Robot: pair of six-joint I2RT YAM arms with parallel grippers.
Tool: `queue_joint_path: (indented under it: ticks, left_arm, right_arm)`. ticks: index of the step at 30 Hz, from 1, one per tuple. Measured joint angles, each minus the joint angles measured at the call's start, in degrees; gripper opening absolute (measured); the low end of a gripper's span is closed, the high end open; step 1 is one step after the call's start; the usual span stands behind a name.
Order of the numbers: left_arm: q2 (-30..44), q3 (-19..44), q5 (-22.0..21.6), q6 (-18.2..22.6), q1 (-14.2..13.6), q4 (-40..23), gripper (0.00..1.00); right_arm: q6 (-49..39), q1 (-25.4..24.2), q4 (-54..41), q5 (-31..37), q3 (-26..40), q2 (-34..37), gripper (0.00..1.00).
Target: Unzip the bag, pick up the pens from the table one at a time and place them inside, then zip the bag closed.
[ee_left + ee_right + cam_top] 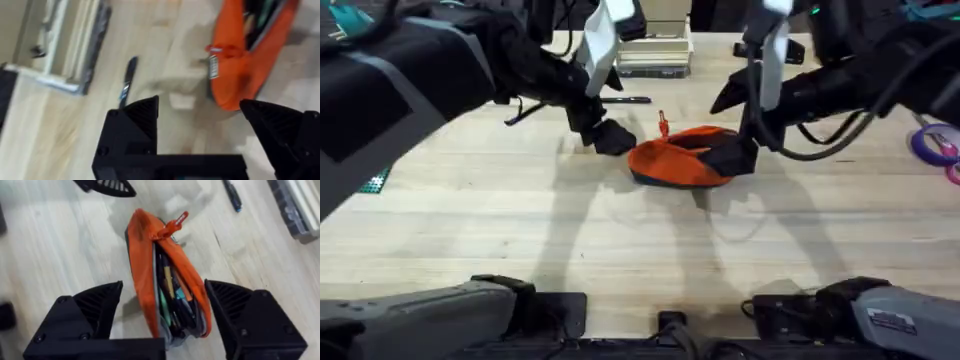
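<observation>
While both hands, left [200,117] and right [162,307], gape empty, 1 pen [127,80] remains out; the unzipped bag [167,285] could topple, spilling its contents.

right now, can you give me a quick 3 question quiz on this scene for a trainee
1. True or false: the bag is zipped fully closed.
2. Multiple choice: where is the loose pen lying? A) inside the bag B) on the table beyond the bag, near the stacked items at the far edge C) in the left gripper
3. Fill in: the right gripper has its fingers ____ on either side of the bag.

Key
1. False: the bag gapes open, with pens showing inside, and its red zipper pull sits at the far end.
2. B
3. Open; the right wrist view shows the bag between the fingers, with no clear contact.
</observation>
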Motion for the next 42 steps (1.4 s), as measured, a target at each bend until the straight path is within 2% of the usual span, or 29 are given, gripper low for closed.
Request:
queue_joint_path:
  ticks: [7, 12, 21, 24, 25, 32, 35, 36, 42]
  left_arm:
    - [0.02, 1.13, -7.65, -1.45, 0.00, 3.97, 0.991]
    - [1.49, 1.35, -9.50, -2.80, 0.18, 6.47, 0.991]
    - [9.42, 1.38, -9.94, -4.05, 3.39, 12.38, 0.990]
    - [12.47, 1.35, -9.67, -4.23, 4.31, 15.06, 0.991]
    - [15.51, 1.35, -9.42, -4.80, 4.87, 18.03, 0.991]
    - [22.46, 1.35, -7.86, -5.40, 5.07, 26.00, 0.990]
    - [24.91, 1.38, -7.22, -5.56, 5.07, 27.52, 0.991]
    - [26.40, 1.52, -5.64, -6.02, 5.25, 27.92, 0.991]
    - [27.16, 2.47, -4.56, -6.25, 5.55, 26.56, 0.993]
  right_arm:
    - [8.77, 0.00, -0.15, -0.27, 0.07, -6.62, 0.997]
    - [10.66, 0.00, -0.24, -0.27, 0.14, -10.23, 0.997]
    - [13.75, 0.00, -0.43, -0.29, 0.28, -13.05, 0.997]
    - [15.35, 0.00, -1.10, -0.29, 0.28, -13.04, 0.997]
    - [17.13, 0.00, -1.18, -0.29, 0.28, -13.04, 0.997]
    - [19.08, 0.00, -1.25, -0.29, 0.28, -13.04, 0.997]
    - [19.73, 0.00, -1.27, -0.29, 0.28, -13.07, 0.997]
    - [20.10, 0.00, -1.27, -0.29, 0.28, -13.04, 0.998]
    - [20.30, 0.00, -1.29, -0.29, 0.28, -13.04, 0.998]
